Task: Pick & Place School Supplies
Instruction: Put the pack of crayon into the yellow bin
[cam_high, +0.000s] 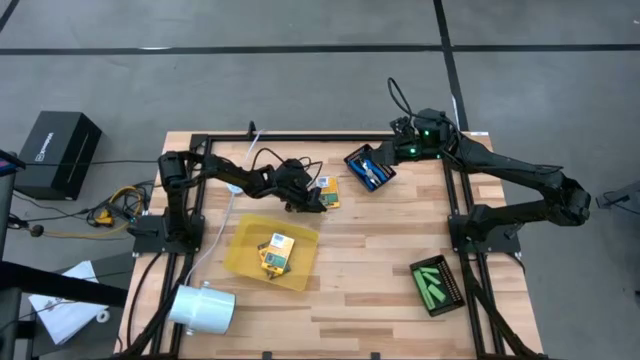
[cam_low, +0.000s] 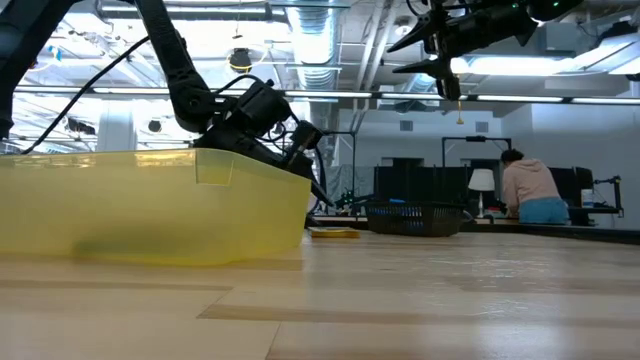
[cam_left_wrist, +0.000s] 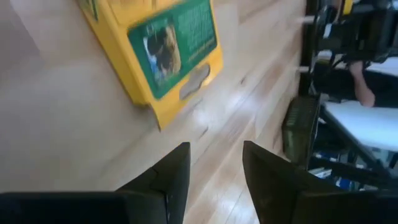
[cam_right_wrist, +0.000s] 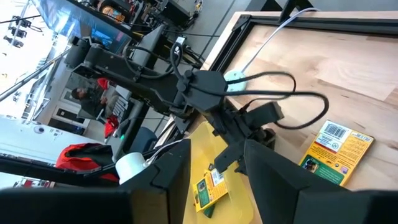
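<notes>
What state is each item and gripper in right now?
Left gripper: open, empty, near the loose crayon box.
Right gripper: open, empty, raised over the scissors tray.
Loose crayon box: flat on the table.
Crayon box in yellow tray: lying inside.
Scissors tray: holds blue-handled scissors.
Green sticks: in their mesh tray.

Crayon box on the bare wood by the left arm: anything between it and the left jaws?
Nothing visible. The left gripper is open with bare table between it and the crayon box, which lies flat and uncovered.
</notes>
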